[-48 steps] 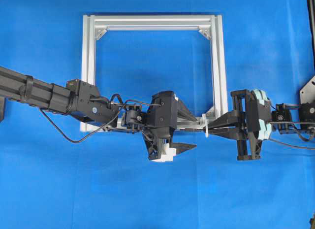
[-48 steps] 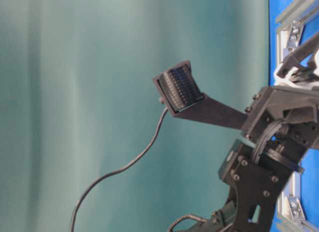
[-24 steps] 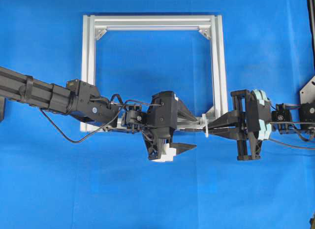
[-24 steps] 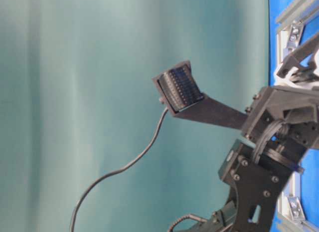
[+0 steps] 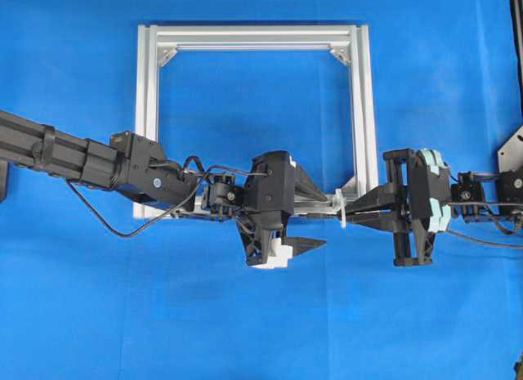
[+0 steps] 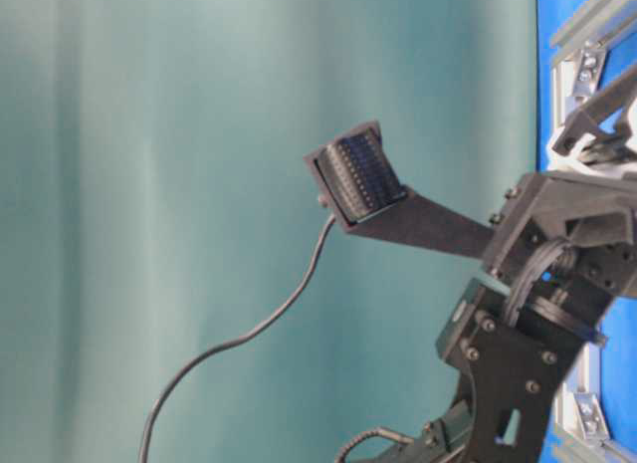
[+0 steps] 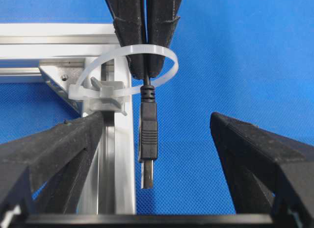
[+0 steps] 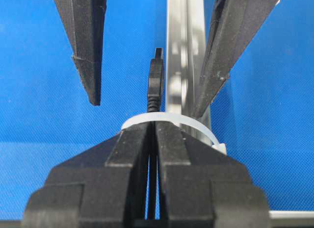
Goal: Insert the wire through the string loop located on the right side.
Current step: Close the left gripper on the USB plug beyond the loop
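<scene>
Nothing is seen to have moved since the earlier frames; both arms are held still. The wire (image 7: 147, 139) is clamped just behind its plug by the fully closed right gripper (image 7: 145, 66), whose fingers (image 8: 132, 154) have been pushed into the string loop (image 7: 164, 59), so the plug already hangs past the ring, on the left gripper's side. The loop is tied to the lower right corner of the aluminium frame (image 5: 245, 37) on the blue counter (image 5: 441, 86). The left gripper (image 5: 317, 216) is spread wide around the plug, gripping nothing, apparently placed to receive it.
</scene>
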Motion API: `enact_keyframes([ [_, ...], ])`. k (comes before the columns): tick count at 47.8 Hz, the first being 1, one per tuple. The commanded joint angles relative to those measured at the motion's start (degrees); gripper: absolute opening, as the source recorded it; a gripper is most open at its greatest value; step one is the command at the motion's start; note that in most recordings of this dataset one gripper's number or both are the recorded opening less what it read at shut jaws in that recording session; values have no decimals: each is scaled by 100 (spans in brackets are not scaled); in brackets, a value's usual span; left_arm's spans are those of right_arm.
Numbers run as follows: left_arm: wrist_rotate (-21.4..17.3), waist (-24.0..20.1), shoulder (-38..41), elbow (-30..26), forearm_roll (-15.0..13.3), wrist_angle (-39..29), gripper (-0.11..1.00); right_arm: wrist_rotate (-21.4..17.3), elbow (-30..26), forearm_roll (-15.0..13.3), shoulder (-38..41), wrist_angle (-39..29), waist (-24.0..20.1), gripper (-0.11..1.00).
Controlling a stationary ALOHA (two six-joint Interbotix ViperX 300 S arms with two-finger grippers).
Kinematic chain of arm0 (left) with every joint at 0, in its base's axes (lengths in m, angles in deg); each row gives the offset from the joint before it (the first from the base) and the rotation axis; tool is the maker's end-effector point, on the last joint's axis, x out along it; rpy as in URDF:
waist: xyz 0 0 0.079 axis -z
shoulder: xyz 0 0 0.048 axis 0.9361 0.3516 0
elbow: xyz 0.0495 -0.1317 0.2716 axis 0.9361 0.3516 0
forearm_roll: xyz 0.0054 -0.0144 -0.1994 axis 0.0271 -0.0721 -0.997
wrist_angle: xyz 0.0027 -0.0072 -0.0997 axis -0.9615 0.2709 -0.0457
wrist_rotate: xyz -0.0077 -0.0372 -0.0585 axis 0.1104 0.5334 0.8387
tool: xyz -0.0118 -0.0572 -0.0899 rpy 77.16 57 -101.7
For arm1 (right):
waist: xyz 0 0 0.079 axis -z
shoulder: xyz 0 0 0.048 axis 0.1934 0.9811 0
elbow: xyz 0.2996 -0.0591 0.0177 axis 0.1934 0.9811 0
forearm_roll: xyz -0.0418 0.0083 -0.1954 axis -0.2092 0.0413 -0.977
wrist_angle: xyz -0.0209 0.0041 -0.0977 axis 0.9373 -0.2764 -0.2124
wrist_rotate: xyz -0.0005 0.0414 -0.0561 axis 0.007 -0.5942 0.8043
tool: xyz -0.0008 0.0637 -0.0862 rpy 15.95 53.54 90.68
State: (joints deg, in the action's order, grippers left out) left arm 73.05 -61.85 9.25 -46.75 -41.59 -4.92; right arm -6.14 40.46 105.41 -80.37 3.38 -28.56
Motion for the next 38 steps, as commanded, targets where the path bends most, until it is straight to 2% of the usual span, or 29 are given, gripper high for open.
enact_keyframes([
  [1,-9,-9,-132,-70,9,44,86,9,-44,9,-44,35,9,-3],
  [17,0,-9,-132,-70,18,35,86,9,-53,9,-44,26,9,-3],
  [24,-9,-9,-132,-70,18,18,80,9,-53,9,-44,9,9,-3],
  [28,-9,-9,-141,-70,18,0,67,9,-53,9,-44,0,9,-3],
  [35,-18,-9,-141,-70,18,-26,25,9,-53,9,-35,-9,9,-3],
  [38,-26,-9,-132,-70,18,-53,11,9,-53,9,-35,-9,9,-3],
])
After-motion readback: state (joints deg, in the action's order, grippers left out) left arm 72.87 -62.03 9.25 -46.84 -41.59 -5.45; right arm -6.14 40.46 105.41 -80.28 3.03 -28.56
